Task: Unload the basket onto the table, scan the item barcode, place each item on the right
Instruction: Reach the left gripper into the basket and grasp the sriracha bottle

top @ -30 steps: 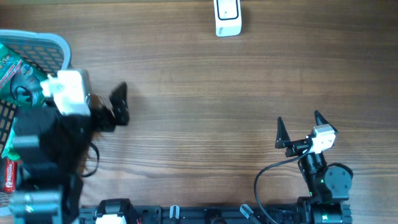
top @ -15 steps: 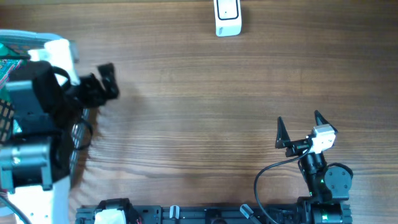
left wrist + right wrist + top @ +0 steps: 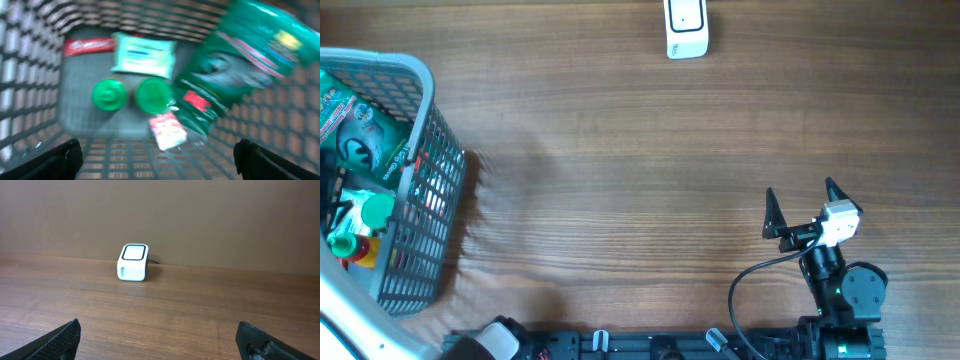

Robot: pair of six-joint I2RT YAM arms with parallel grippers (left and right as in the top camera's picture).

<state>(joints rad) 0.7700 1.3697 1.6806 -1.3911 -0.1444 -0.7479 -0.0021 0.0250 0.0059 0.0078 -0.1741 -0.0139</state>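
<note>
At the left, a basket (image 3: 420, 160) keeps the unscanned goods together, a green packet (image 3: 235, 70) uppermost. The left jaws hang spread above it, empty, poised to pick. The scanner (image 3: 686, 28) sits at the far edge of the bench (image 3: 620, 170). The right jaws face it, spread and empty.

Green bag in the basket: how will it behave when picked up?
The green bag looks like glossy, crinkled film, so probably floppy and somewhat slippery. It leans tilted against the basket wall, so likely light for its size. It may sag if gripped by one edge.
</note>
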